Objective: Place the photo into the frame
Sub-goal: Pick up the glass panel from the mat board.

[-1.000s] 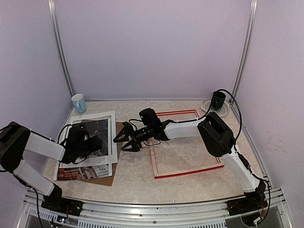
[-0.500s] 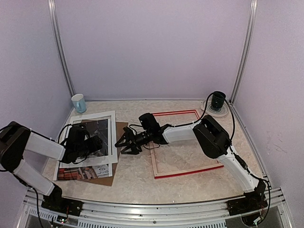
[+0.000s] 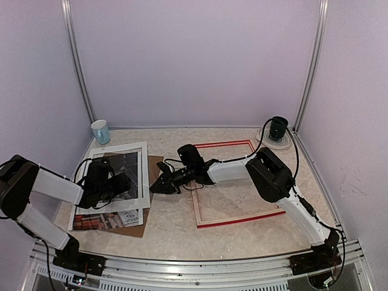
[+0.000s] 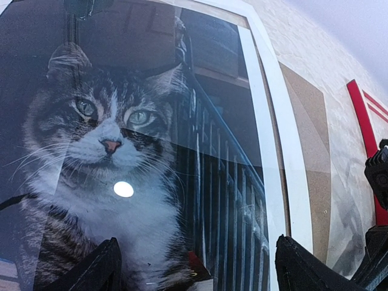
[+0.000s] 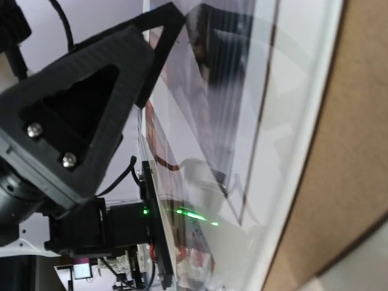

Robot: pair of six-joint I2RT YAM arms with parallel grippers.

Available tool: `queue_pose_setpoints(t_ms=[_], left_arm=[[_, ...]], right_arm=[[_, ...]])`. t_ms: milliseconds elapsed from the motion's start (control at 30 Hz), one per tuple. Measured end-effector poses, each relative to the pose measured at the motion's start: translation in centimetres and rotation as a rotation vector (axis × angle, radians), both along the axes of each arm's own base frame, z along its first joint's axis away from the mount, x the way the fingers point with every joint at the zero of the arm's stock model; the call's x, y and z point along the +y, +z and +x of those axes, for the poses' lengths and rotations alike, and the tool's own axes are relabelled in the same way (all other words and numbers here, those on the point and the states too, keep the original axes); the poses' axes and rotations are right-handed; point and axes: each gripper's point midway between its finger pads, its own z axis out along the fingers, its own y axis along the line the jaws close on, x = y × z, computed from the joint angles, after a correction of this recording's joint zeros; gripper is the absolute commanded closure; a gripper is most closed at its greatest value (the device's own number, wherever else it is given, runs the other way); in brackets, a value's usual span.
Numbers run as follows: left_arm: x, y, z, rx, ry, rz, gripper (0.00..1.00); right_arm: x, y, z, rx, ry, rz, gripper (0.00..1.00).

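- Right gripper (image 3: 155, 187) has moved down, its fingers now drawn together at the white mat's (image 3: 144, 170) right edge.
- Left gripper (image 3: 124, 182) hangs spread over the photo (image 4: 109, 151).
- Glossy cat print lies flat beneath the mat, left of the red frame (image 3: 239, 219).

Overhead view: soft, even, rather dim light with a lilac cast. Only faint shadows fall on the table (image 3: 242, 224), and detail is slightly grainy.

Left wrist view: the glossy photo (image 4: 109, 145) carries a small round white glare spot and streaked reflections. The wall (image 4: 357, 24) beyond the table is washed out white, and straight edges bow.

Right wrist view: the near finger (image 5: 79, 109) is dark and blurred. A green light reflects in the sheen.
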Motion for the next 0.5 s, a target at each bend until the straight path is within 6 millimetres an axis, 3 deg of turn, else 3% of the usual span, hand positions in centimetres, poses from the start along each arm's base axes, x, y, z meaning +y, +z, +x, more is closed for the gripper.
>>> queue_pose_setpoints(t_ms=[167, 267, 500], left_arm=[[-0.1, 0.2, 0.0, -0.003, -0.005, -0.005, 0.09], [-0.2, 0.6, -0.2, -0.014, -0.013, -0.016, 0.01], [-0.1, 3.3, -1.3, -0.106, -0.022, -0.054, 0.01]], right_arm=[[0.0, 0.0, 0.0, 0.002, 0.002, 0.001, 0.95], [0.0, 0.0, 0.0, 0.000, 0.003, 0.001, 0.96], [-0.4, -0.6, -0.1, -0.007, 0.003, -0.009, 1.00]])
